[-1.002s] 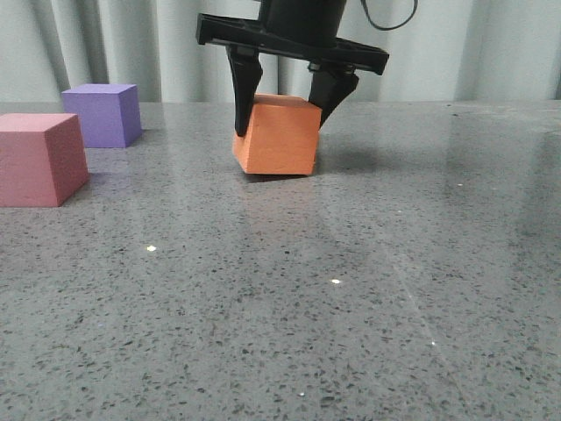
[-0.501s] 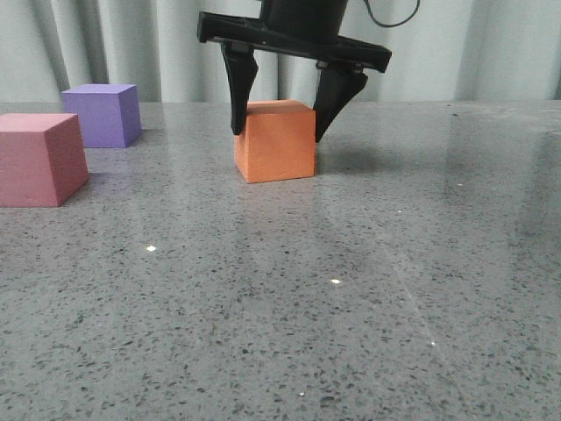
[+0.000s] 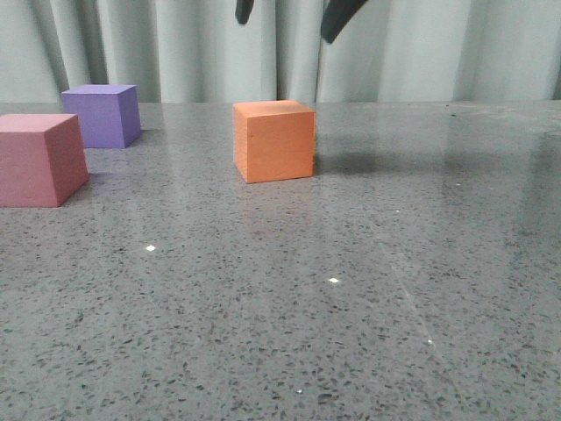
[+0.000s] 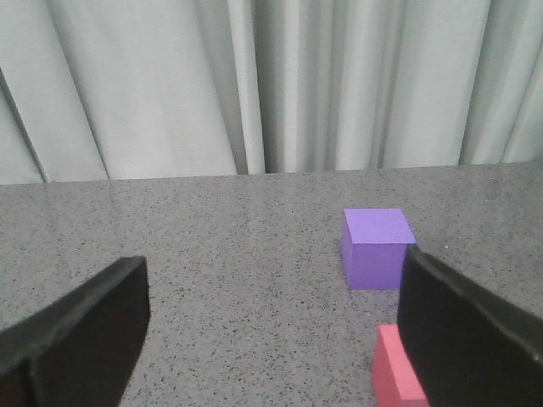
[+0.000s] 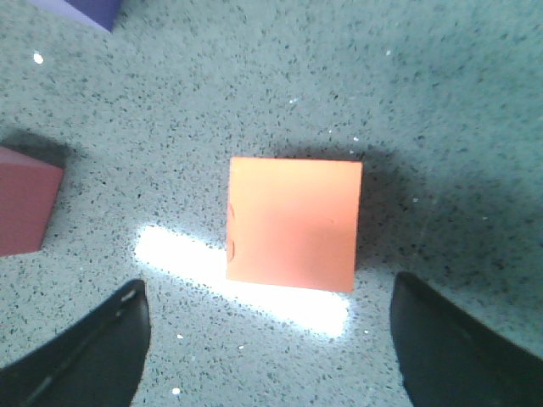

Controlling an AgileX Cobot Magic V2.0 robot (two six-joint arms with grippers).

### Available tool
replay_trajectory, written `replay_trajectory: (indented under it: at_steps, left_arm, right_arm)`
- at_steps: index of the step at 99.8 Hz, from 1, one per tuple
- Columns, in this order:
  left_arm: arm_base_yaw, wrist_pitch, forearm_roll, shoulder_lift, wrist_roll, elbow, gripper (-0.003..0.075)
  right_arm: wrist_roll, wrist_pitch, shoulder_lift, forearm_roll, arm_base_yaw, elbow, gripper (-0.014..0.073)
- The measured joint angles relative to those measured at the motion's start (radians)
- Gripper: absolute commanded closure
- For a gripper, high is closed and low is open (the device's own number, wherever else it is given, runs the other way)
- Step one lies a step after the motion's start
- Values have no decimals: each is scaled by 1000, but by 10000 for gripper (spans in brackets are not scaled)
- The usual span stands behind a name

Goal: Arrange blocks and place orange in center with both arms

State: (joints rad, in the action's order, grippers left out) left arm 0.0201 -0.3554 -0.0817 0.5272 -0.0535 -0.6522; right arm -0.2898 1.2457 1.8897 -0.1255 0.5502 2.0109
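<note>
The orange cube (image 3: pixel 274 140) stands flat on the grey table (image 3: pixel 368 298), about mid-width. My right gripper (image 3: pixel 289 13) hangs open straight above it, clear of it, with only its fingertips (image 3: pixel 337 17) showing at the top edge. The right wrist view looks down on the orange cube (image 5: pixel 293 222) beyond the open right gripper (image 5: pixel 270 322). The pink-red cube (image 3: pixel 39 160) sits at the left edge and the purple cube (image 3: pixel 103 114) behind it. My left gripper (image 4: pixel 273 280) is open and empty, with the purple cube (image 4: pixel 377 248) and pink-red cube (image 4: pixel 394 377) by one finger.
A pale pleated curtain (image 3: pixel 131 44) closes off the far edge of the table. The speckled stone top carries bright light reflections (image 5: pixel 237 271) next to the orange cube. The pink-red cube (image 5: pixel 25 212) and a corner of the purple one (image 5: pixel 85 10) show in the right wrist view.
My right gripper let go of the orange cube, which settled flat from a tilt, and then rose until only its fingertips show. The pink-red and purple cubes have not moved.
</note>
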Motion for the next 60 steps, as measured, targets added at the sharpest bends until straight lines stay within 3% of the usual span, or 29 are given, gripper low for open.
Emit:
replay_trajectory:
  at_steps: [22,60]
  left_arm:
    - [0,4,0,0,0,0,155]
    - [0,36,-3,0,0,0,155]
  right_arm:
    - [19,0,-128,18,8,-110,13]
    - [31,-235,-468,23,23,-612,13]
